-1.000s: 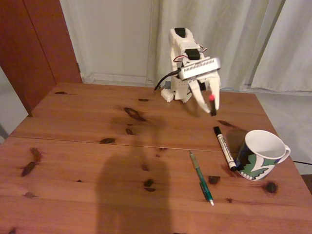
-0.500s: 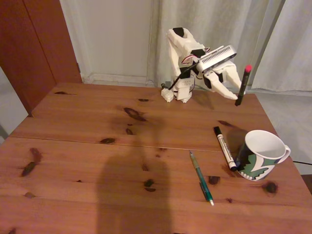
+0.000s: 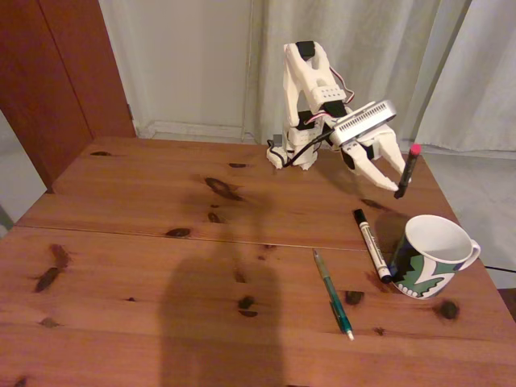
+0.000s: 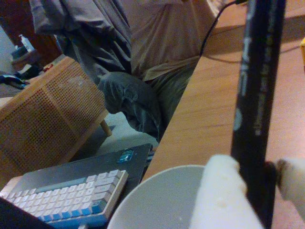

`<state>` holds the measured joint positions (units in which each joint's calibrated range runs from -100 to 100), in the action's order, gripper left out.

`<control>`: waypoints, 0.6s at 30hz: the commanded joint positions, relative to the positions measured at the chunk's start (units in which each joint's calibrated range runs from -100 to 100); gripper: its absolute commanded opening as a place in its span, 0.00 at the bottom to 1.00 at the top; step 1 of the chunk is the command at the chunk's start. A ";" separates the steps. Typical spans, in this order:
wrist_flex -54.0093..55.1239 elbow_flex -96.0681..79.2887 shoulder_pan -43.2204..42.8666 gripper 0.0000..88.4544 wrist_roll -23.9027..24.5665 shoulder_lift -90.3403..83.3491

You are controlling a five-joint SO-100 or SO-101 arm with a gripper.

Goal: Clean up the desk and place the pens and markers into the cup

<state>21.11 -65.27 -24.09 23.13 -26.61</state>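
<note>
Above the back right of the desk (image 3: 145, 242), my gripper (image 3: 393, 179) is shut on the thin black pen (image 3: 407, 168), which tilts with its red-pink end up. It hangs above and behind the cup (image 3: 431, 256), a white patterned mug at the right edge. The white marker (image 3: 371, 244) lies just left of the cup, and the green pen (image 3: 333, 293) lies nearer the front. In the wrist view the black pen (image 4: 255, 95) stands upright between my white fingers (image 4: 219, 195), with the cup's white inside (image 4: 157, 200) below it.
The arm's base (image 3: 294, 149) stands at the back centre of the desk, with curtains behind it. Beyond the desk edge the wrist view shows a seated person (image 4: 133, 57), a keyboard (image 4: 62, 195) and a wicker cabinet (image 4: 47, 109).
The gripper swung right with the black pen, high over the back right corner. It has since come down and forward a little toward the cup.
</note>
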 commanded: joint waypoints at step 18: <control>2.42 18.38 -3.29 0.01 0.24 13.41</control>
<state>21.44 -52.02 -26.73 23.13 -13.64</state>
